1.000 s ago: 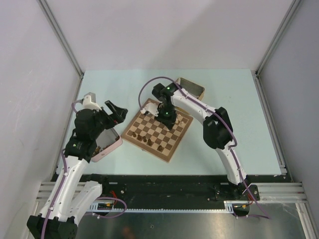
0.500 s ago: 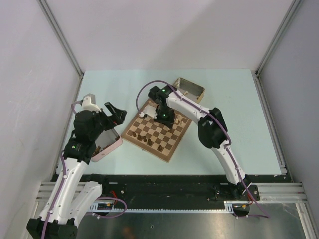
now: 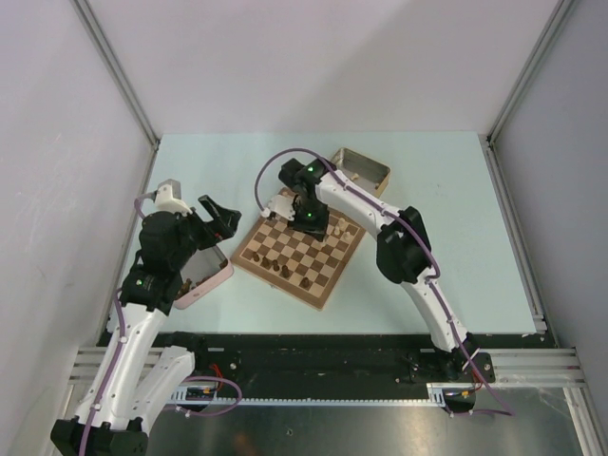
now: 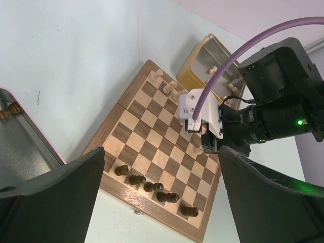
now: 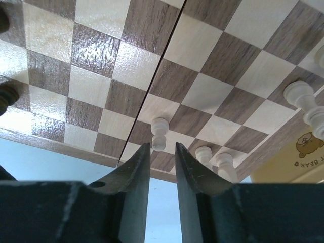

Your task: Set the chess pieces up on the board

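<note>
1. Yellow tin (image 4: 198,68): open, on the desk (image 4: 76,50) just past the right tool (image 5: 162,152), off the far corner of the board (image 4: 152,136). A few pale pieces (image 4: 213,69) lie inside it.
2. Pink tin (image 4: 25,152): open, beneath and beside the left tool (image 4: 162,151), just off the board's left edge. Brown pieces show at one end of it, though their number cannot be told.
3. Board: flat wooden square of light tan and dark brown squares with a broad brown border. It lies cornerwise on the desk between the two tins. The right tool hangs over its far half, and the left tool stands clear of its left edge.
4. Dark pieces (image 4: 150,187): five stand upright in a row along the board's near edge, well away from the right tool.
5. More pale pieces (image 4: 171,87): three stand at the far edge, to one side of the right tool. Others stand just right of its fingertips in the right wrist view.
6. Pawn (image 5: 160,132): pale and upright, just ahead of the right tool's fingertips and not touching them.
7. Right tool: jaws parted by a narrow gap with nothing between them.
8. Left tool: jaws spread wide and empty.
</note>
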`<action>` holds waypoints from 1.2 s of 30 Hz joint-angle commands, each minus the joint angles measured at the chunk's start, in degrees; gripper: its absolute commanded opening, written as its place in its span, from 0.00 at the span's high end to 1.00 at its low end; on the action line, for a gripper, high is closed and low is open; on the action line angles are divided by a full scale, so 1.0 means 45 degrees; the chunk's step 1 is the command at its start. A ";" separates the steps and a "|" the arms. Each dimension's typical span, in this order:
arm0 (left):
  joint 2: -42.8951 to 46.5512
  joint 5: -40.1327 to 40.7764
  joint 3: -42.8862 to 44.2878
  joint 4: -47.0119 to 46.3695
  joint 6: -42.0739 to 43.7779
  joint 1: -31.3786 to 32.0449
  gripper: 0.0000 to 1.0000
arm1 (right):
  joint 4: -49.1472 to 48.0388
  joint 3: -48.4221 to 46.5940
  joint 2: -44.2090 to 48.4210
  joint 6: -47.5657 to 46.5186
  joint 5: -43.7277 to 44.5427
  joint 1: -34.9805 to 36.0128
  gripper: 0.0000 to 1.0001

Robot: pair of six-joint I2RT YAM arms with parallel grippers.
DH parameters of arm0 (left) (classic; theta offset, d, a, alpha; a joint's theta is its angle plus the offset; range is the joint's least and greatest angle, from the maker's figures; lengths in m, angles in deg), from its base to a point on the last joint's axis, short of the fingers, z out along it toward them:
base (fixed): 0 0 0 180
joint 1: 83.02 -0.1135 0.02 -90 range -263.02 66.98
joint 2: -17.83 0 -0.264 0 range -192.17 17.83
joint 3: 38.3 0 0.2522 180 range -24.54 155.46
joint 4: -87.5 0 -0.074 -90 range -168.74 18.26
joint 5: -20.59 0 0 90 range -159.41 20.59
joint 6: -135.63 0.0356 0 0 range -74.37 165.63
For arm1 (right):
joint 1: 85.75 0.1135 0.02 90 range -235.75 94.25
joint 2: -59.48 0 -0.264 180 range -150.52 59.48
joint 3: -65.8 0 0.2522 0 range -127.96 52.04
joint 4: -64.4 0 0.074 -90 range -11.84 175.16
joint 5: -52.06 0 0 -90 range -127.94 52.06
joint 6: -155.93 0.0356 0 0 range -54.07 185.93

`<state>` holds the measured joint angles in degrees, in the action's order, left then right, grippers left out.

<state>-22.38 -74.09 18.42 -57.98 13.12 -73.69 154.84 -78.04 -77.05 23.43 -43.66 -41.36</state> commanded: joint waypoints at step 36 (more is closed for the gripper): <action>0.0282 -0.0110 0.0180 -0.0081 -0.0119 -0.0099 0.01 | -0.3018 0.3633 0.2352 0.0695 -0.4296 -0.1913 0.57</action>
<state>-21.94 -74.16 18.42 -57.98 13.01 -73.69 142.99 -62.26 -68.35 25.90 -63.98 -50.44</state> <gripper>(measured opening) 0.987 0.427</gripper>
